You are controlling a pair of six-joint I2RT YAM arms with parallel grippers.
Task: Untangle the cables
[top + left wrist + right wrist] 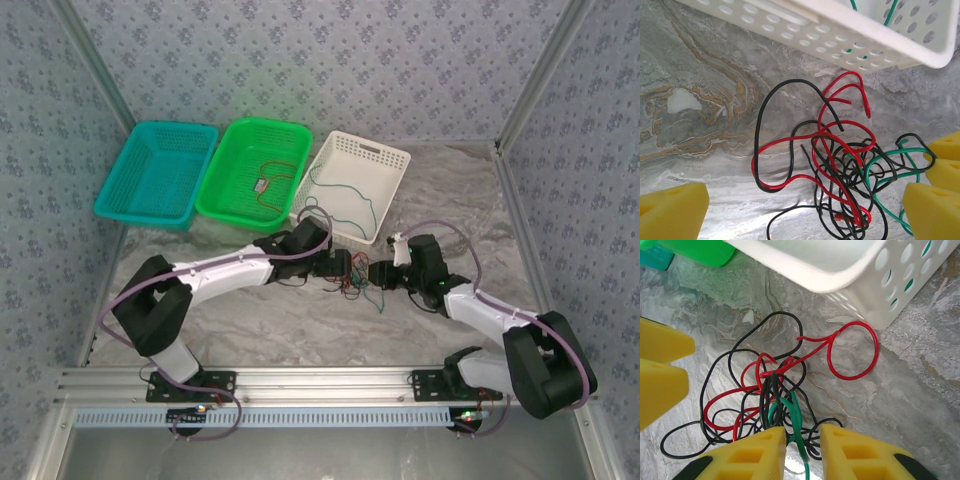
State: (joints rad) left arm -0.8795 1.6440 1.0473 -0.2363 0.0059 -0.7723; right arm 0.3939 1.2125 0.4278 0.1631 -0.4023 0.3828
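2 cables seemed already sorted, a red cable [265, 185] lying in the green basket [268, 124] and a green cable [345, 195] in the white basket [396, 170], so the job looked partly done. The rest, a knot [348, 283] of red, black and green strands, lay on the table [300, 330] at 6 o'clock of the white basket, nowhere near loosened. The left claw [805, 205] stood wide open at the knot's 9 o'clock, gripping nothing, while the right claw [802, 440] at 3 o'clock held its jaws close around a green strand [796, 417], a gap showing and no pinch evident.
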